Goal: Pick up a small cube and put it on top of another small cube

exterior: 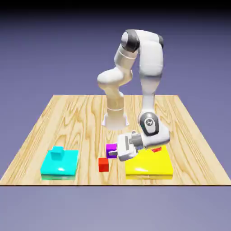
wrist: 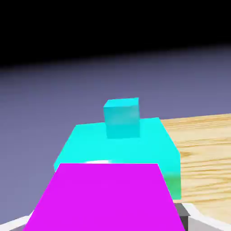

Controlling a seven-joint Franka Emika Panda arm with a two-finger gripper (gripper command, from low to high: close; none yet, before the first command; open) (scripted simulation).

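Cube (wrist: 106,198) between tool (wrist: 108,223) fingertips.

We see the tool (exterior: 115,152) turned level above the table (exterior: 67,117), closed on the small violet-purple cube (exterior: 110,148). A red cube (exterior: 103,164) lies at its seven o'clock, the yellow slab (exterior: 149,167) at its four o'clock. At nine o'clock, well apart, sits a cyan slab (exterior: 61,164) bearing a small cyan cube (exterior: 57,152).

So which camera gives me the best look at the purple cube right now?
The hand view: the purple cube fills the lower frame, held in the shut gripper. The exterior view shows most of it beside the white hand.
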